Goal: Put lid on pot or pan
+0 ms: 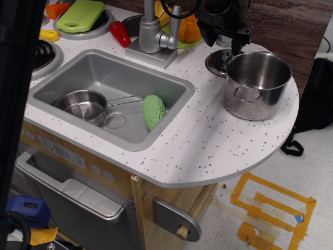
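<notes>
Currently the gripper [235, 46] hangs over the lid [217, 60], jaw width not discernible, likely lining up on its knob. Lid lies flat at the stockpot's [257, 85] ten o'clock, touching it; pot uncovered.

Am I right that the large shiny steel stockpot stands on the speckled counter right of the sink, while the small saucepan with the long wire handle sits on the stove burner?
Not quite. The observation.image view shows the small steel saucepan with the long wire handle lying inside the grey sink, beside a green ridged vegetable, not on a burner. The large shiny steel stockpot does stand on the speckled counter right of the sink.
</notes>
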